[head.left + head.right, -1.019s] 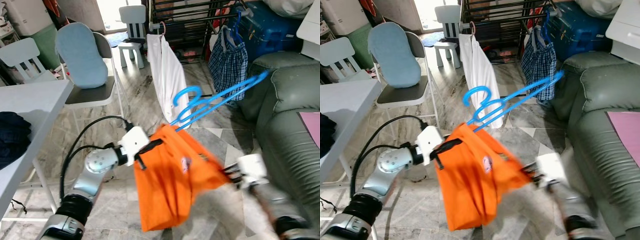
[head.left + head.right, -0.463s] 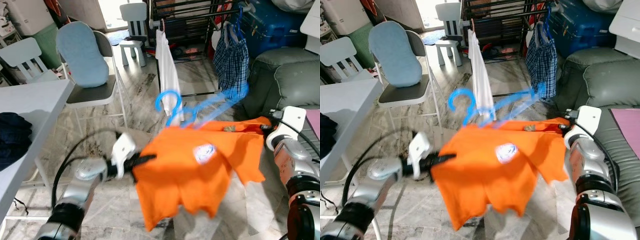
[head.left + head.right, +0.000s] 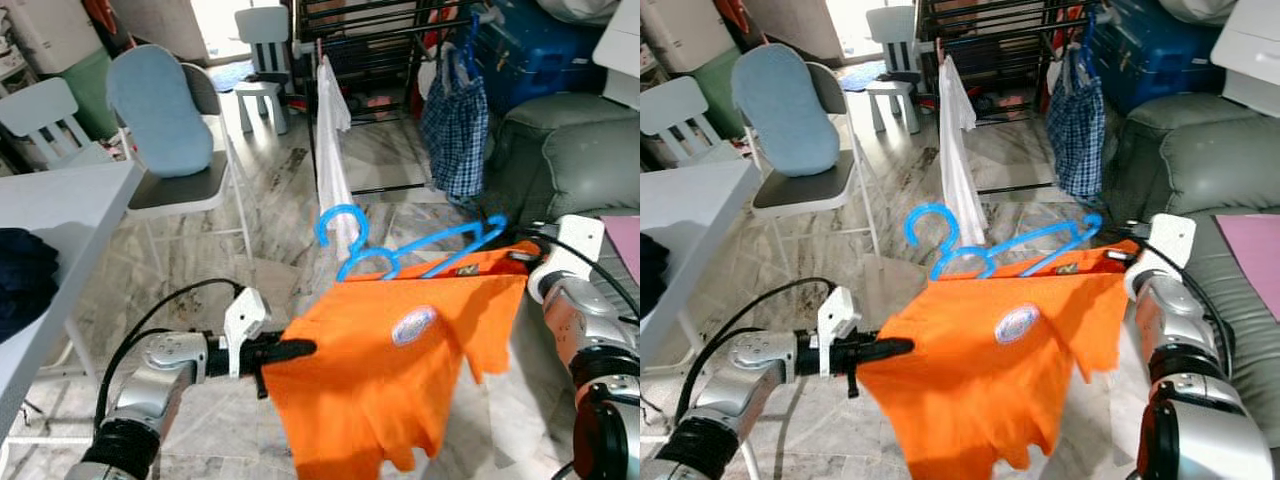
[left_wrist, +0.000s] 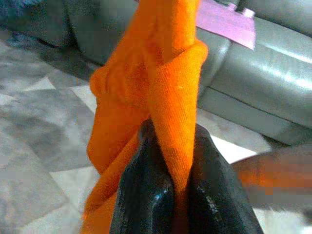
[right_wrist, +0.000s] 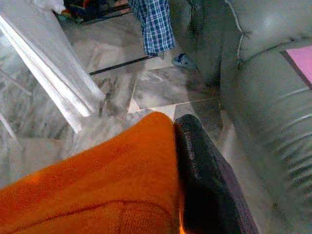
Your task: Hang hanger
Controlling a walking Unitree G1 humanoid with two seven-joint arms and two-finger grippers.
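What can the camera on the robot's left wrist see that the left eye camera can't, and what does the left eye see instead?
The left wrist view shows, close up, the left hand with its two black fingers pinching a bunched fold of the orange shirt. The left eye view shows the wider room: the blue hanger at the shirt's top edge, the right hand at its other corner, the clothes rack, the white garment and the chair. Both show the orange shirt, the grey sofa and the marble floor.
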